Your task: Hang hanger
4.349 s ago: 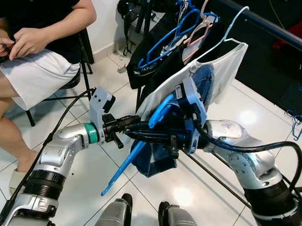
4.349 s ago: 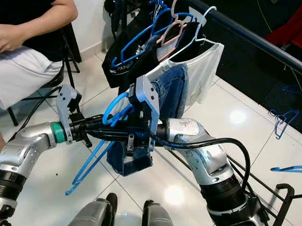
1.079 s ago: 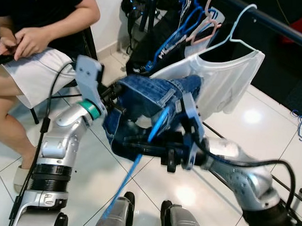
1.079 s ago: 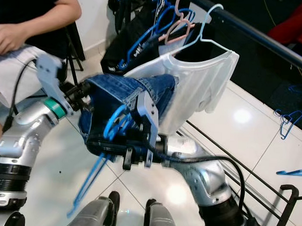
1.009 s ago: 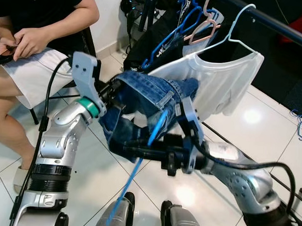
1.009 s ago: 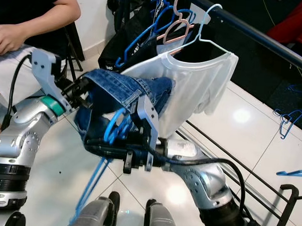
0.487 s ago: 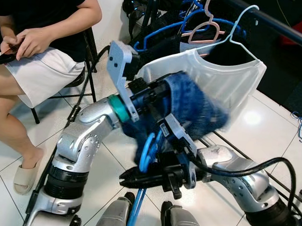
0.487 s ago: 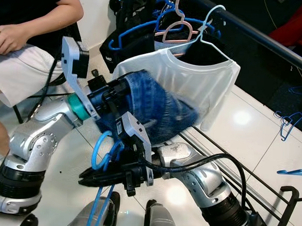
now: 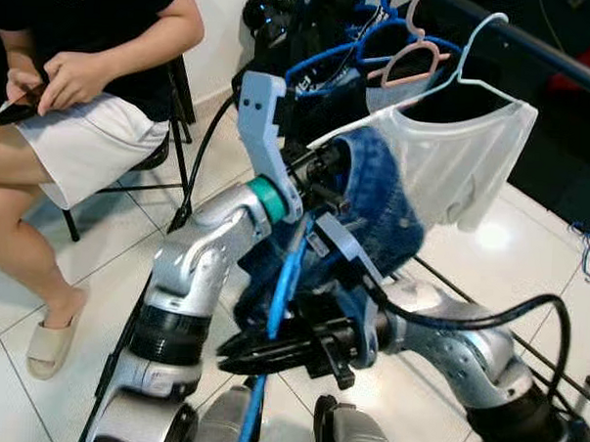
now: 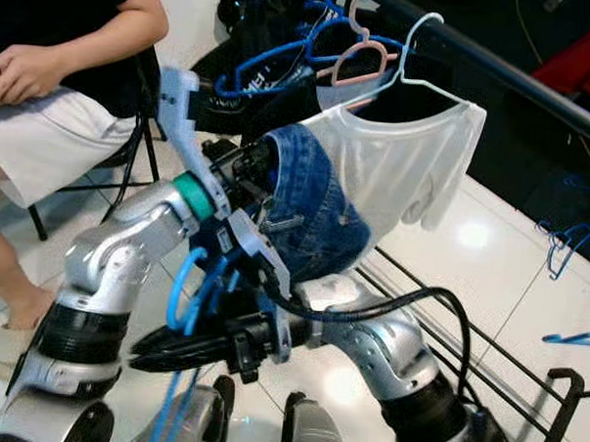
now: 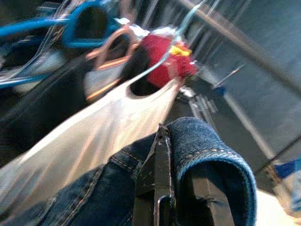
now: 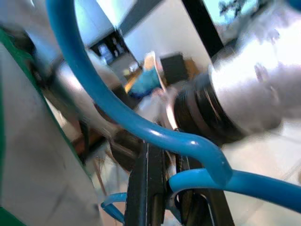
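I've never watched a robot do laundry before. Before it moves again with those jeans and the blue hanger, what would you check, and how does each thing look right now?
1. Left gripper holds the blue denim jeans: ok, denim is folded over its fingers in the left wrist view.
2. Right gripper holds the blue plastic hanger: ok, its fingers pinch the blue bar.
3. Hanger is threaded into the jeans: cannot tell, the cloth hides where they meet.
4. Free spot on the black clothes rail: ok, bare rail shows to the right of the white T-shirt on its pale hanger.
5. Seated person is out of the way: ok, off to the robot's left.
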`<state>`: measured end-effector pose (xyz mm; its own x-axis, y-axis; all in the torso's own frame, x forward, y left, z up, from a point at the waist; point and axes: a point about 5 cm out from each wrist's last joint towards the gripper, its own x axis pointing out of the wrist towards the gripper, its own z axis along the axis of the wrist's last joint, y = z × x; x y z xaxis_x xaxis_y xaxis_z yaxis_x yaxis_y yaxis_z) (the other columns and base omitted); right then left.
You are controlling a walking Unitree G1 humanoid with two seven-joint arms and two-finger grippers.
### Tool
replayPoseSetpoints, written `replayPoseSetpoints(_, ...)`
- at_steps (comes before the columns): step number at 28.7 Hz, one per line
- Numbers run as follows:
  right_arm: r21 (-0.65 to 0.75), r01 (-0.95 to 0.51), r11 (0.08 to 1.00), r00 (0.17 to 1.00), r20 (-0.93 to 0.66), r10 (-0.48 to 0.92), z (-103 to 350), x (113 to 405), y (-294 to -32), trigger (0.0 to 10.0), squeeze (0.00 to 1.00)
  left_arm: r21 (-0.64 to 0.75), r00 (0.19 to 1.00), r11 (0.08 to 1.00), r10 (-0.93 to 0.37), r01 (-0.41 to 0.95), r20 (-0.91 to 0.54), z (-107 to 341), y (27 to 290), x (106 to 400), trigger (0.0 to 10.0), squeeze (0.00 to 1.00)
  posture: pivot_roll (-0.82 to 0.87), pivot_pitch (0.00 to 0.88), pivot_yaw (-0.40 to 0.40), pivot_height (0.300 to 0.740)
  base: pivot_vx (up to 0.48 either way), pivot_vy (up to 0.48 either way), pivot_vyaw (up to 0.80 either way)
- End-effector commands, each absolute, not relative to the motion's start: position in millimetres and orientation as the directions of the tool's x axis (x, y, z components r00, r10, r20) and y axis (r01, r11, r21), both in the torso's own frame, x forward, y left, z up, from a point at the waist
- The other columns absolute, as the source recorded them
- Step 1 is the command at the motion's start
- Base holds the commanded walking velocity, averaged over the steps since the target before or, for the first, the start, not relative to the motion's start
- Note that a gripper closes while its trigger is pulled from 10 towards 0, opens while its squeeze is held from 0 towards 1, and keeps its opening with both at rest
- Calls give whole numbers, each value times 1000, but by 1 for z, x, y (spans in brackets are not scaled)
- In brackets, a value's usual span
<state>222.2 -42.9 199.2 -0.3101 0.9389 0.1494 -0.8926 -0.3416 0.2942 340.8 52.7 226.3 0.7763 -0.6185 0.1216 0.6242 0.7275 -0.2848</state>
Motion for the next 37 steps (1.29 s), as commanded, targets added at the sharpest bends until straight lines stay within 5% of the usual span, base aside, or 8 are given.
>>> replayPoseSetpoints(1,268,-885,-381,-325,229,917,217,222,-41,10000,0,-277,862,827,-507,489,7,202,64,354,10000,0,1,126,36,740,0,0,0)
replayPoseSetpoints(7,255,-875,-411,-319,336,886,235,223,-39,10000,0,-241,929,918,-351,316,-117,175,91,369,10000,0,-4,136,35,740,0,0,0)
replayPoseSetpoints(13,200,-934,-296,-197,403,894,250,233,-47,10000,0,-195,937,938,-316,285,-149,165,115,366,10000,0,-12,149,43,740,0,0,0)
replayPoseSetpoints(20,179,-970,164,218,340,915,233,250,-82,10000,0,-177,969,961,-232,214,-88,164,157,343,10000,0,-19,174,56,740,0,0,0)
replayPoseSetpoints(22,179,-970,164,218,340,915,233,250,-82,10000,0,-177,969,961,-232,214,-88,164,157,343,10000,0,-19,174,56,740,0,0,0)
replayPoseSetpoints(26,215,-917,336,387,267,883,212,253,-90,10000,0,-161,961,949,-276,270,-16,173,157,327,10000,0,-25,185,64,740,0,0,0)
replayPoseSetpoints(31,189,-586,788,810,162,564,184,286,-108,10000,0,146,965,964,-237,221,109,181,146,285,10000,0,-14,198,63,740,0,0,0)
replayPoseSetpoints(37,52,-429,902,889,205,411,190,292,-125,10000,0,96,990,995,-40,28,133,179,159,274,10000,0,-8,202,33,740,0,0,0)
